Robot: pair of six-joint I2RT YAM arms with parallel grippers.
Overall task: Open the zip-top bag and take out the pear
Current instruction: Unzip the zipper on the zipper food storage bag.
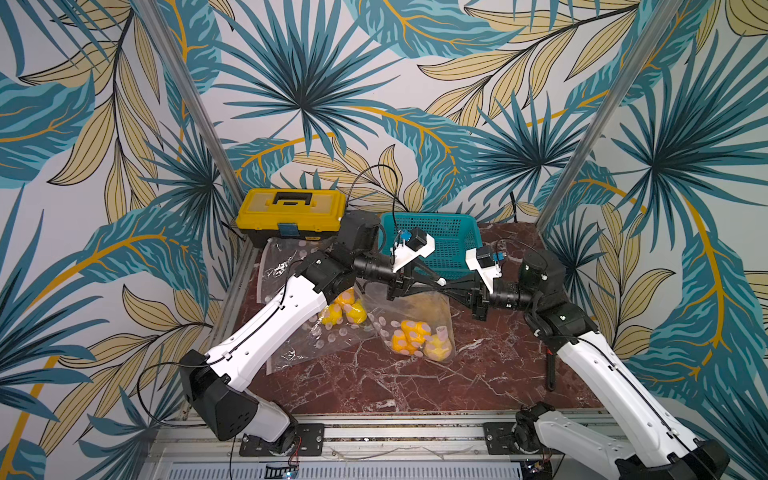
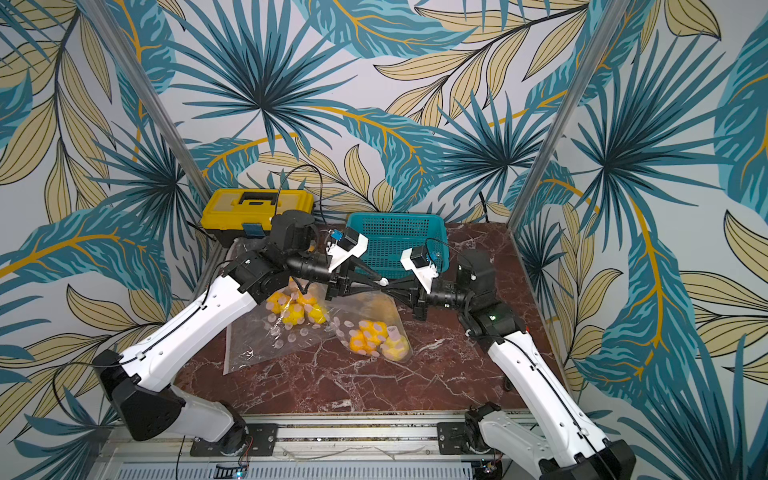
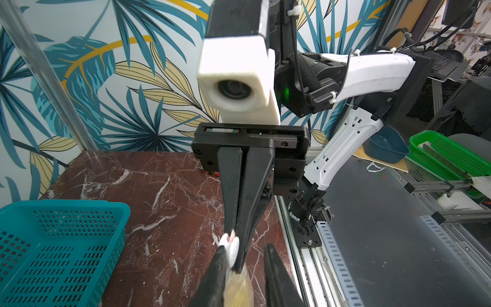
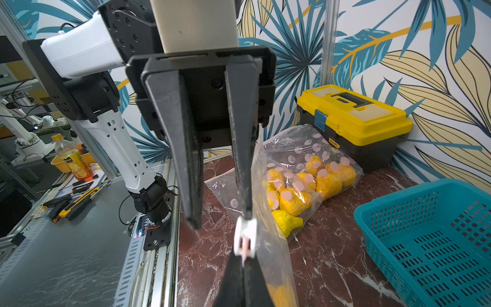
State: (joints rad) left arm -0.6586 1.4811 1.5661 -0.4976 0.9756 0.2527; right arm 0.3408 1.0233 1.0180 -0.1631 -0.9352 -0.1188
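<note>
Clear pink-dotted plastic zip-top bag (image 1: 409,309), top lifted over red-brown marble counter (image 1: 415,386), white zip slider (image 4: 245,234) pinched in right hand (image 3: 237,247), left hand (image 4: 220,219) spread, one finger touching slider, yellow pears (image 1: 417,338) low inside bag, in front of teal plastic basket (image 1: 449,232).

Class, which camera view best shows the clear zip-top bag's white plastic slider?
Right wrist view: the white plastic slider sits close, on the clear zip-top bag at the right gripper's tips. The left wrist view shows it smaller, against a finger; both top views show a tiny speck.
</note>
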